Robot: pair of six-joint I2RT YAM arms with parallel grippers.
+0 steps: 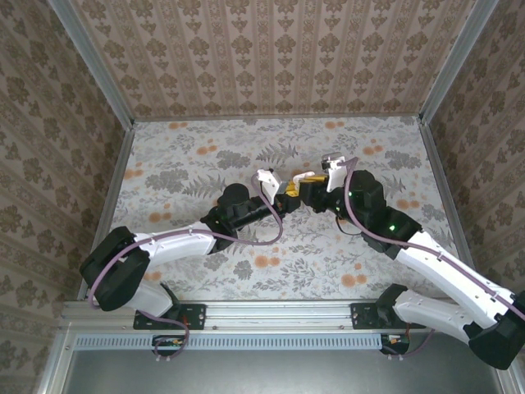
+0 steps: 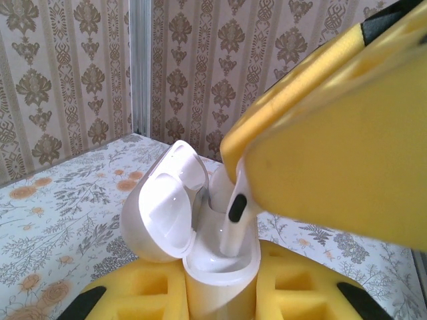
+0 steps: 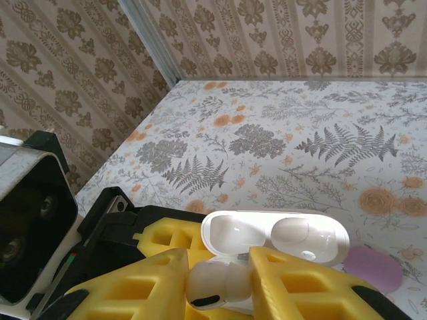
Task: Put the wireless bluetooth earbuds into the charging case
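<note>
In the top external view, the two arms met at the middle of the frame over the flower-printed table (image 1: 246, 271). The left gripper (image 1: 289, 199) and the right gripper (image 1: 304, 184) stood tip to tip there. What they held was too small to make out.

In the left wrist view, the left gripper (image 2: 220, 299) was clamped on the white charging case (image 2: 220, 267), which stood upright at the bottom centre between the yellow fingers (image 2: 147, 293). The case's lid (image 2: 163, 207) hung open toward the left of the frame. From the upper right, the right gripper's yellow fingers (image 2: 333, 153) reached in, pinching a white earbud (image 2: 231, 233). Its stem pointed down, and its lower end was inside the case's open body.

In the right wrist view, the right gripper (image 3: 217, 280) at the bottom centre was closed on the white earbud (image 3: 212, 285). Just above it in the frame lay the open charging case (image 3: 233, 240), with the lid spread to the right. The left gripper's yellow fingers (image 3: 163, 237) held the case from the left. A mauve rounded object (image 3: 373, 263) lay on the table at the lower right, partly hidden behind the lid.
</note>
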